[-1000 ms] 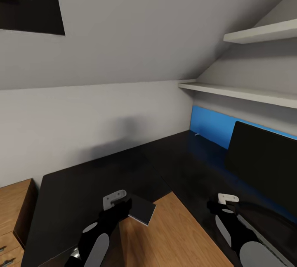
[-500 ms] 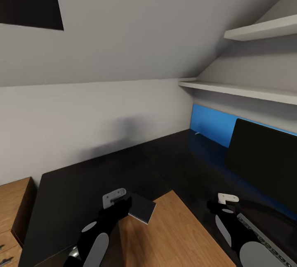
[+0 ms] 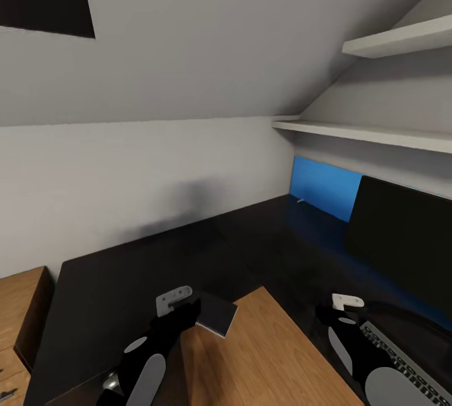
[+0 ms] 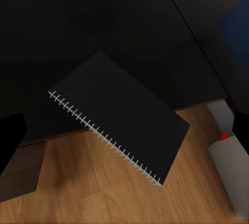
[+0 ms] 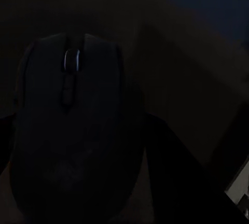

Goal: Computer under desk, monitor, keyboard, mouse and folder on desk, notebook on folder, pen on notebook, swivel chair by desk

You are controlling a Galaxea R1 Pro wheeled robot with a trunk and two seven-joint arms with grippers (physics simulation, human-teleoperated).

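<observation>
Notebook (image 3: 215,314) first: a dark spiral-bound cover not held by the open left gripper (image 3: 182,313), jutting out ahead of the fingers and lying on the desk, partly over its edge. From the left wrist camera the notebook (image 4: 120,114) sits straight in front of that gripper, its white wire spine running slantwise, half over the black desk (image 3: 144,268) and half over the wood floor (image 3: 263,356) below. Over to the right gripper (image 3: 331,317), dark against the dark tabletop, so whether its jaws are spread or pressed together I cannot tell from the head camera. The right wrist camera shows a black mouse (image 5: 72,130) looming directly ahead of the fingers, scroll wheel facing up; whether it is pinched I cannot say either. Just past that gripper, on its outer side, the keyboard (image 3: 408,371) lies flat on the desk, grey keys catching the light. Beyond the gripper and further out stands the monitor (image 3: 405,243), black front facing in, bright blue back panel (image 3: 323,186) behind it.
</observation>
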